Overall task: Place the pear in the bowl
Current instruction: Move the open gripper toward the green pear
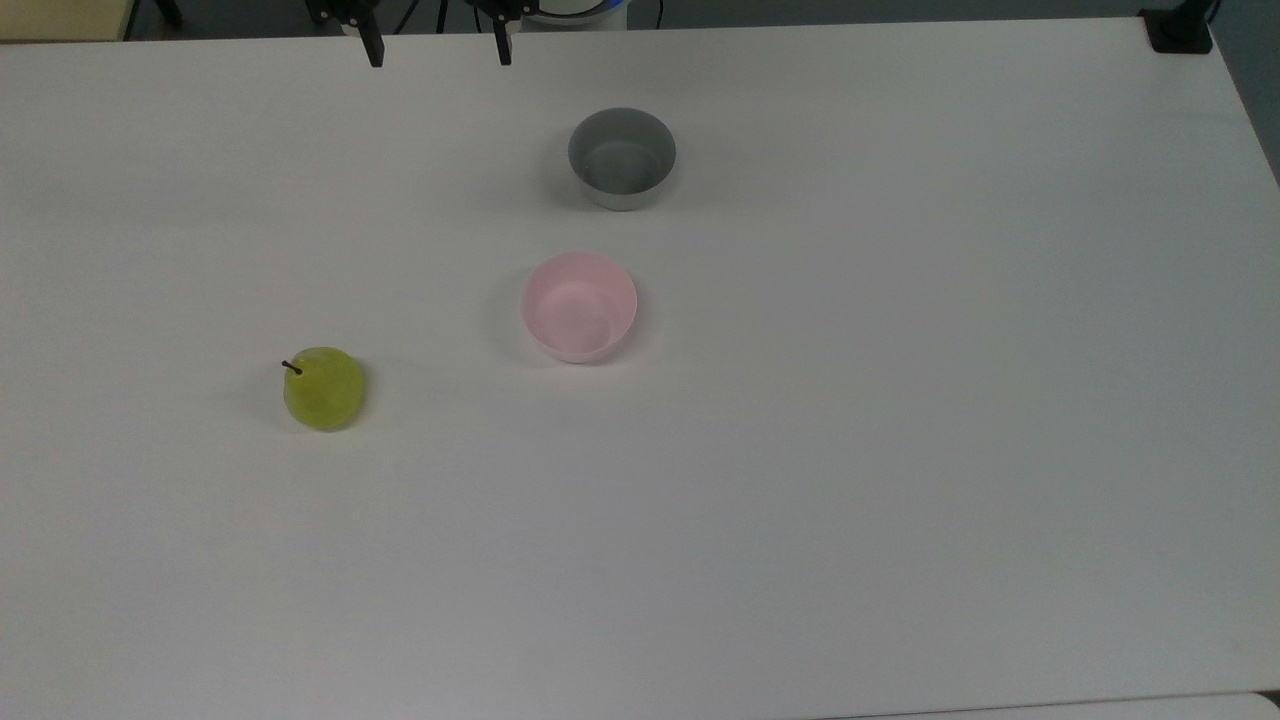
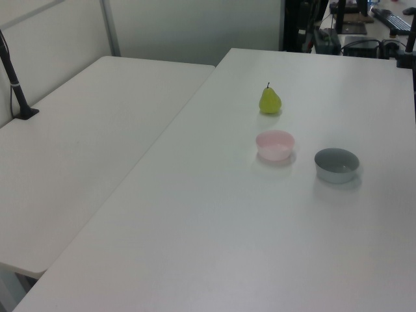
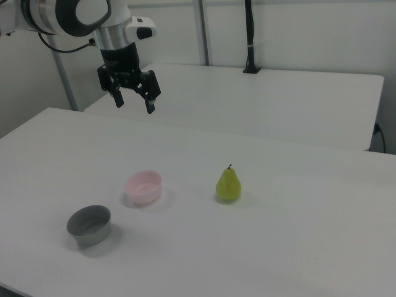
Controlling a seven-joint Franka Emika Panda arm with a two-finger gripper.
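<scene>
Black tool (image 3: 133,103) wide open, empty, high above table (image 3: 278,247)

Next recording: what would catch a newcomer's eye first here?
Probably the small yellow-green pear with a dark stem, standing upright and alone on the white table. In the right view, the pale pink round bowl sits to the pear's left, with the grey round bowl nearer the camera, both empty. The black two-finger gripper hangs open, high above the table.

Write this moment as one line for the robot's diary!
pincer: open, raised, holding nothing | pear: upright on table | pink bowl: empty | step: grasp not begun
</scene>
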